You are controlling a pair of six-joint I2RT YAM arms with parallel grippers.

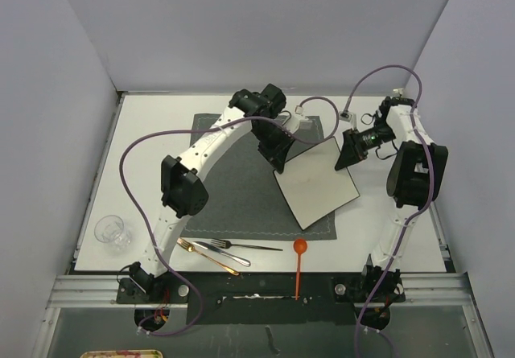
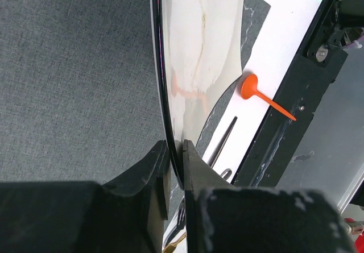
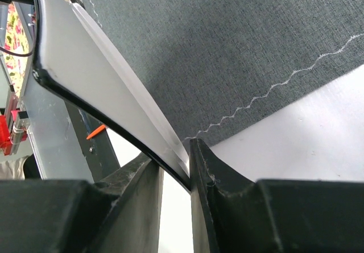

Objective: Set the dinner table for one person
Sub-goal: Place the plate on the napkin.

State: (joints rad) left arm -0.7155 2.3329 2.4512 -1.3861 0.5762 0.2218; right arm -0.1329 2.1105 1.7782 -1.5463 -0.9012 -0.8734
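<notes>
A square off-white plate (image 1: 318, 183) with a dark rim hangs tilted over the right part of the dark grey placemat (image 1: 229, 189) on the white dinner table (image 1: 153, 133). My left gripper (image 1: 282, 163) is shut on the plate's far left edge, and my right gripper (image 1: 340, 160) is shut on its right edge. In the left wrist view the plate (image 2: 199, 48) runs edge-on into the left gripper (image 2: 175, 162), above the placemat (image 2: 74, 82). In the right wrist view the plate (image 3: 85, 71) is pinched in the right gripper (image 3: 179, 162), over the placemat (image 3: 227, 48) and the table (image 3: 301, 139).
A clear glass (image 1: 111, 232) stands near the front left. A fork (image 1: 229, 251), a knife (image 1: 245, 246) and a gold utensil (image 1: 205, 257) lie in front of the mat. An orange spoon (image 1: 299, 263) lies by the near edge, also seen as the orange spoon (image 2: 253, 89) from the left wrist.
</notes>
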